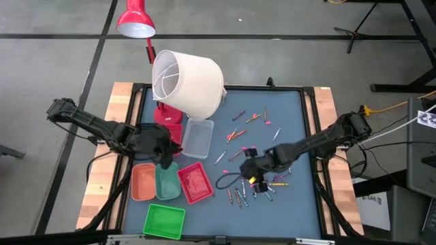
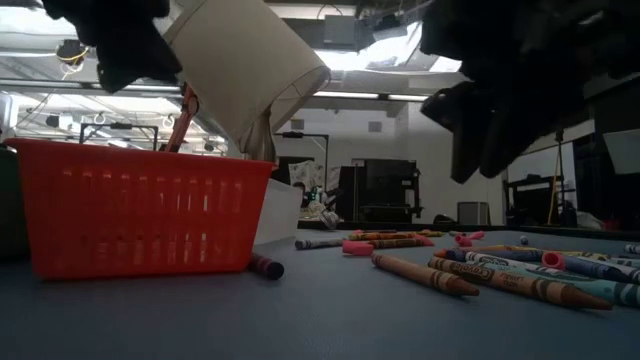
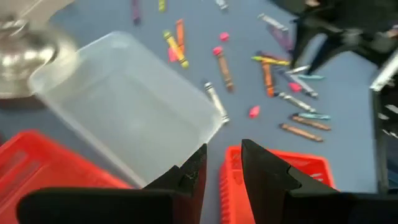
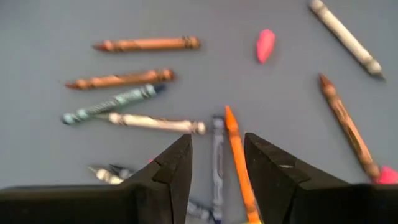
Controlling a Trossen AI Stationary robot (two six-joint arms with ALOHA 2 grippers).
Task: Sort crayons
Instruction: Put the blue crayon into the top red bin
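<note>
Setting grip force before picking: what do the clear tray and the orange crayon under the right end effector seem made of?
Clear rectangular tray: likely thin plastic, glossy and translucent, table showing through. Orange crayon: probably wax, matte stick with pointed tip; any paper wrapper is hard to confirm.

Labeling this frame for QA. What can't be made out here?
- High view: lampshade hides the table beneath it; crayons too small to tell colours.
- Low view: red tray hides its contents and what is behind it.
- Left wrist view: red tray cut off by fingers.
- Right wrist view: orange crayon partly hidden by fingers.
</note>
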